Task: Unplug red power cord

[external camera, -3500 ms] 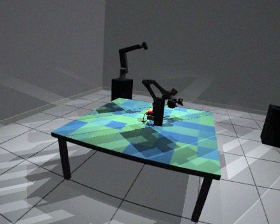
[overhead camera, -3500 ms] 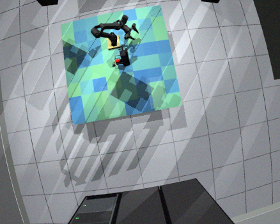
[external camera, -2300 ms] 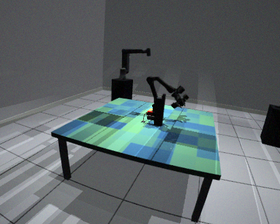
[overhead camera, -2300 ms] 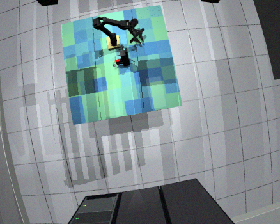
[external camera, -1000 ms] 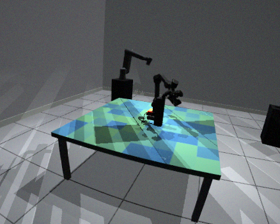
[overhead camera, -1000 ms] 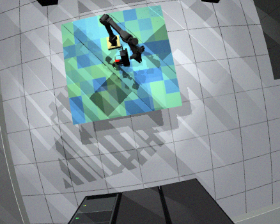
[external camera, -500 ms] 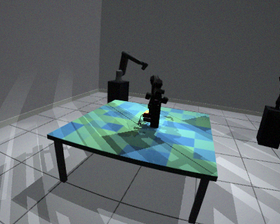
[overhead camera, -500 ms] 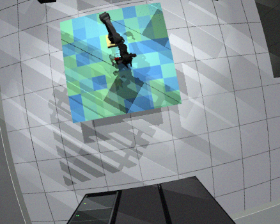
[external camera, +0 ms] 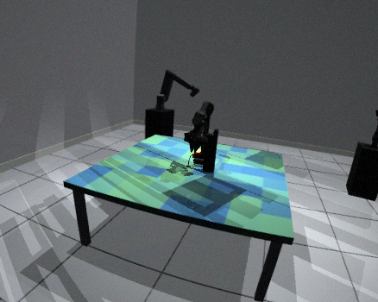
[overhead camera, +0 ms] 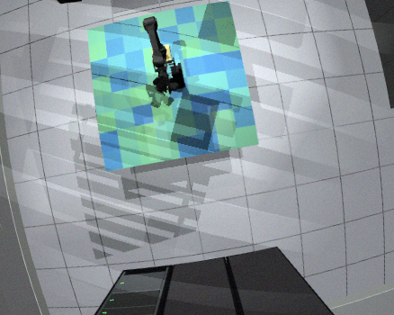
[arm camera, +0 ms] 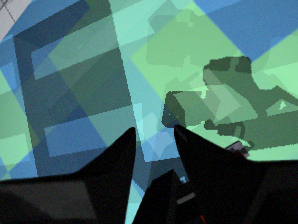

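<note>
Claw (arm camera: pixel 154 134) part-open and empty above mid-table (external camera: pixel 264 224), beside the power strip (external camera: pixel 208 151), edges well away.

Single arm (overhead camera: pixel 157 45) extends from its base over the table, folded at the elbow with the wrist pitched downward. Gripper (arm camera: pixel 154 137) points at the surface, fingers partly parted with nothing visible between them.
</note>
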Robot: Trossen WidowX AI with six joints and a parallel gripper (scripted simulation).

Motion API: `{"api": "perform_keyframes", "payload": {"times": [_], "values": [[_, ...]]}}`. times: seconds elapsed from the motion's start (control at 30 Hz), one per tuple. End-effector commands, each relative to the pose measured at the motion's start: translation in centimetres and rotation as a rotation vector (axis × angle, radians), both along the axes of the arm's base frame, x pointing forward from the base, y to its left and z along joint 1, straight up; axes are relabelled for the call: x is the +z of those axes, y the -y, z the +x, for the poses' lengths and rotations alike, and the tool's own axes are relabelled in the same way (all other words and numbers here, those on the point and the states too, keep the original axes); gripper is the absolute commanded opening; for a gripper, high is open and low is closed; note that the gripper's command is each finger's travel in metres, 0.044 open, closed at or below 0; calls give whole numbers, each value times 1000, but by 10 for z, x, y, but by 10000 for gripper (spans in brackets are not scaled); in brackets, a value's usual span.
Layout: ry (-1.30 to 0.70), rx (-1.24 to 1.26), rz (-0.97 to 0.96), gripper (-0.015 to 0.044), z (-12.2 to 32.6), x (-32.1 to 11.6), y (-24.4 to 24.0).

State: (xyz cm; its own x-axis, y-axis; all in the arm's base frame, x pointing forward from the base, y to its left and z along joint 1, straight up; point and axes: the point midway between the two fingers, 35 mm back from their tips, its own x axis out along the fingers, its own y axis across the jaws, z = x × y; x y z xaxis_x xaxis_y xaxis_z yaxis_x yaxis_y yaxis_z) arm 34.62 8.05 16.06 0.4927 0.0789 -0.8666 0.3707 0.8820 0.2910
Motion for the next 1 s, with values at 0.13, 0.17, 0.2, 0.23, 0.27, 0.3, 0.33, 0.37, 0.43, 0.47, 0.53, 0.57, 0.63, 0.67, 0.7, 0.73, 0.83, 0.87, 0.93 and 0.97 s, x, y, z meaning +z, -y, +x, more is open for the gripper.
{"api": "perform_keyframes", "payload": {"times": [0.13,0.17,0.2,0.23,0.27,0.3,0.33,0.37,0.43,0.47,0.53,0.57,0.63,0.67,0.7,0.73,0.83,0.87,0.93,0.97], "values": [[-475,-897,187,160,-86,-38,66],[-486,-923,189,160,-88,-38,67],[-490,-932,189,160,-89,-39,67],[-490,-932,189,160,-89,-39,67],[-490,-932,189,160,-89,-39,67],[-490,-932,189,160,-89,-39,67],[-490,-932,189,160,-89,-39,67],[-490,-932,189,160,-89,-39,67],[-490,-932,189,160,-89,-39,67],[-490,-932,189,160,-89,-39,67],[-490,-932,189,160,-89,-39,67],[-490,-932,189,160,-89,-39,67],[-490,-932,189,160,-88,-38,67],[-490,-932,189,160,-88,-38,67],[-490,-932,189,160,-88,-38,66],[-490,-932,189,160,-88,-38,66],[-490,-932,190,160,-88,-38,62],[-490,-932,190,160,-89,-38,60],[-490,-932,190,160,-89,-38,57],[-490,-932,190,160,-89,-38,55]]}}
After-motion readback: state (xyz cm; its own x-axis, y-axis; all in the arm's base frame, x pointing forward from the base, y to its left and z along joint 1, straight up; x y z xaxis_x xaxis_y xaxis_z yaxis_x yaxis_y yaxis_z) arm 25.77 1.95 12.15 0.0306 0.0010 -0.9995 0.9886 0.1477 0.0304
